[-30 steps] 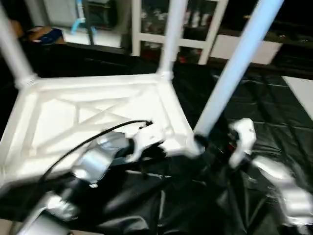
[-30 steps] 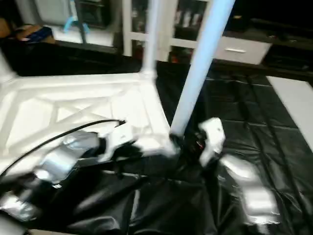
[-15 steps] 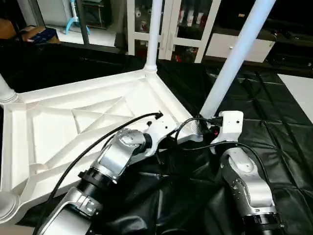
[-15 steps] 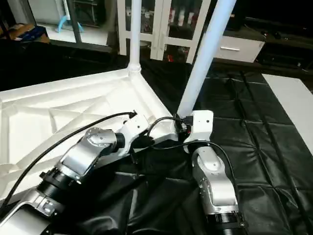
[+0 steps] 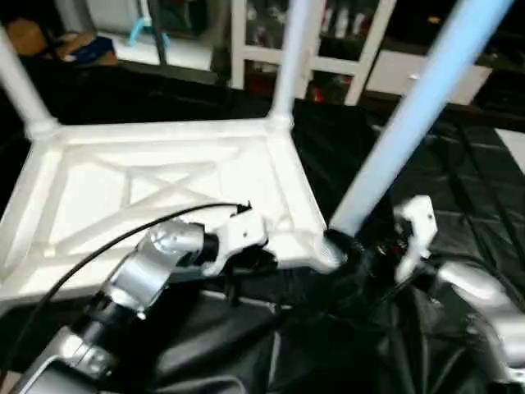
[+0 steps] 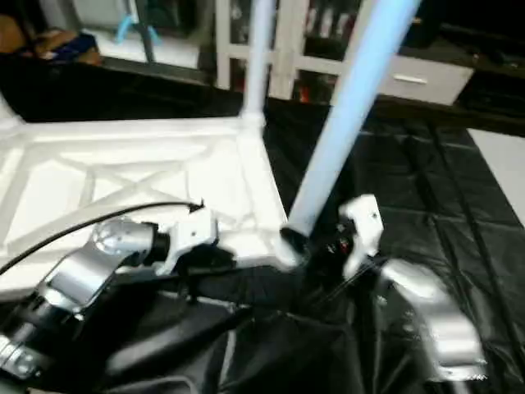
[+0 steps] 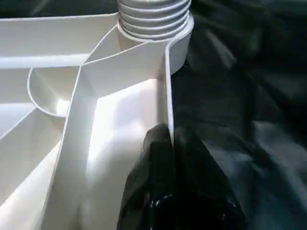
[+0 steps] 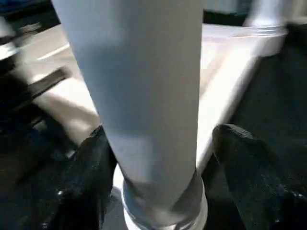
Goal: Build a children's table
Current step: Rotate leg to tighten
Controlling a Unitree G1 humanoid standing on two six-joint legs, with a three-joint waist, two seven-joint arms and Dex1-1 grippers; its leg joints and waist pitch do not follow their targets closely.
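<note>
The children's table lies upside down, its white X-ribbed top (image 5: pixel 164 189) facing up. Upright legs stand in the far left socket (image 5: pixel 20 82) and the far right socket (image 5: pixel 291 57). A third leg (image 5: pixel 410 123) leans out of the near right corner socket (image 5: pixel 328 250). My left gripper (image 7: pixel 170 132) is shut on the top's near rim wall (image 7: pixel 168 86), close to that corner. My right gripper (image 8: pixel 160 132) is open around the base of the third leg (image 8: pixel 144 96), one finger (image 8: pixel 91 177) on each side and a gap on one side.
A crumpled black sheet (image 5: pixel 459 164) covers the floor under and around the table. A white glass-door cabinet (image 5: pixel 361 41) and a low white drawer unit (image 6: pixel 410 78) stand behind it. A box and blue items (image 5: pixel 78 49) lie at the far left.
The head camera has swung, so the whole picture has shifted. My left gripper keeps its hold on the rim. My right gripper stays at the base of the leaning leg.
</note>
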